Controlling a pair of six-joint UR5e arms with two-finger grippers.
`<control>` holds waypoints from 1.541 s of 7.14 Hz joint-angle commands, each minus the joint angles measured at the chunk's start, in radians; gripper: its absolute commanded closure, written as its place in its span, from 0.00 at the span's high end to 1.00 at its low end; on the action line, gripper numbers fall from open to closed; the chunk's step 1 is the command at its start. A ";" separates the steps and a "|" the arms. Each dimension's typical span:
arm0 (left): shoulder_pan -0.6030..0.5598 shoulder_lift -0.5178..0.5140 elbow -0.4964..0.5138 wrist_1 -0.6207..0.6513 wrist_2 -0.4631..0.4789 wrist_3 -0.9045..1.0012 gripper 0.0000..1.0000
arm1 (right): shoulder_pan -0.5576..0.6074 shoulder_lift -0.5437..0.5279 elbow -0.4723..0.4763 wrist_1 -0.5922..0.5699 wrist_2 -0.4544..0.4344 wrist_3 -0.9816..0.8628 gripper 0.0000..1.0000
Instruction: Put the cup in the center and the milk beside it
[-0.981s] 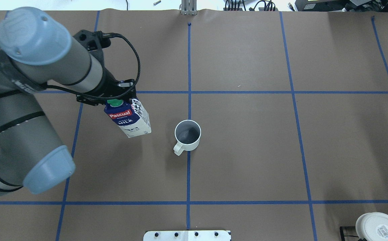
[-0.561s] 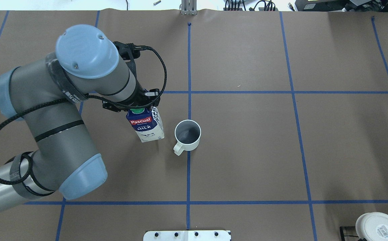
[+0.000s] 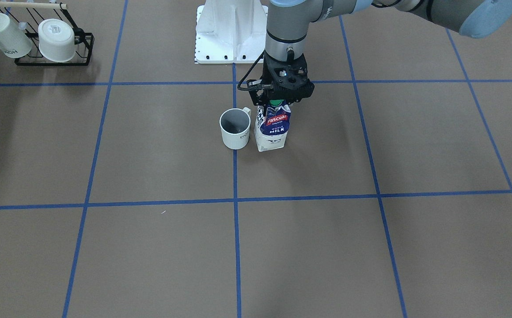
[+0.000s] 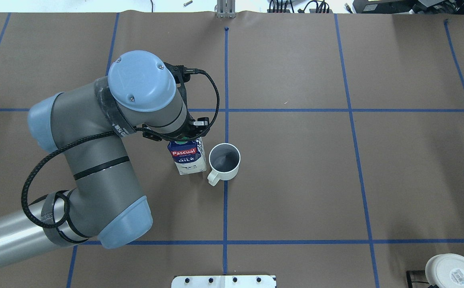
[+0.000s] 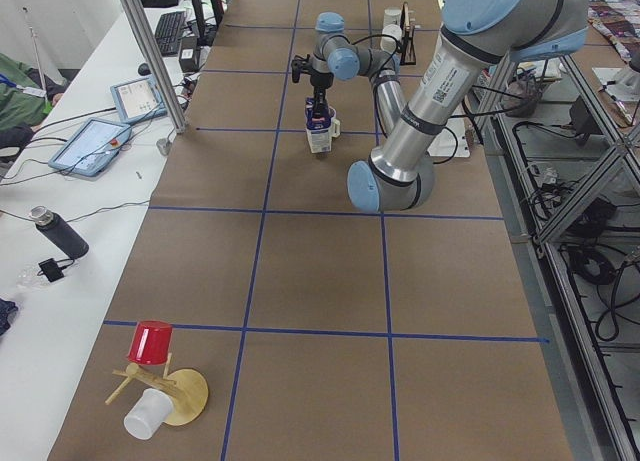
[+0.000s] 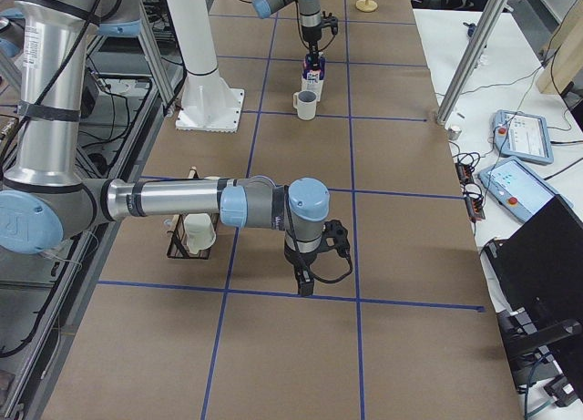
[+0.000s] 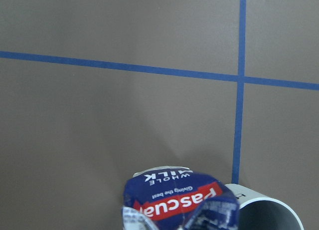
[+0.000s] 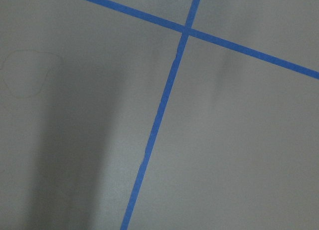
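1 gripper has the work: your left gripper is clamped on the gabled top of the milk, which hangs upright directly beneath it, base at or just above the paper. Just beside the carton stands the cup, on the center line. Lower straight, let the base sit flat, then release without nudging the cup. Whether your right gripper is apart or together, I cannot tell.

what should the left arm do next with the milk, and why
Probably open the left end effector and lift straight up: the milk looks upright with its base at table level, close beside the cup, which stands on the tape line.
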State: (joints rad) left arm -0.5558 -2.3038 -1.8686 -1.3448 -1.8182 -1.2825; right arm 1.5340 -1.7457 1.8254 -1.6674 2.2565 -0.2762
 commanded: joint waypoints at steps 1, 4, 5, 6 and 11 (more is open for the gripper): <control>0.005 0.000 0.006 -0.013 0.002 0.005 0.43 | 0.000 0.000 -0.011 0.002 0.002 -0.001 1.00; 0.002 0.003 -0.023 -0.008 0.004 0.012 0.98 | 0.000 0.002 -0.014 0.003 0.003 -0.003 1.00; -0.004 0.006 -0.056 -0.002 0.002 0.012 0.98 | 0.000 0.002 -0.014 0.002 0.003 -0.003 1.00; -0.024 0.006 -0.082 -0.001 -0.006 0.015 0.98 | 0.000 0.002 -0.014 0.002 0.003 -0.003 1.00; -0.368 0.286 -0.198 0.085 -0.207 0.676 0.98 | 0.000 0.002 -0.015 0.002 0.003 -0.003 1.00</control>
State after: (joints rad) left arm -0.8062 -2.1152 -2.0587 -1.2602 -1.9542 -0.8288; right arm 1.5340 -1.7436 1.8113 -1.6657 2.2596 -0.2792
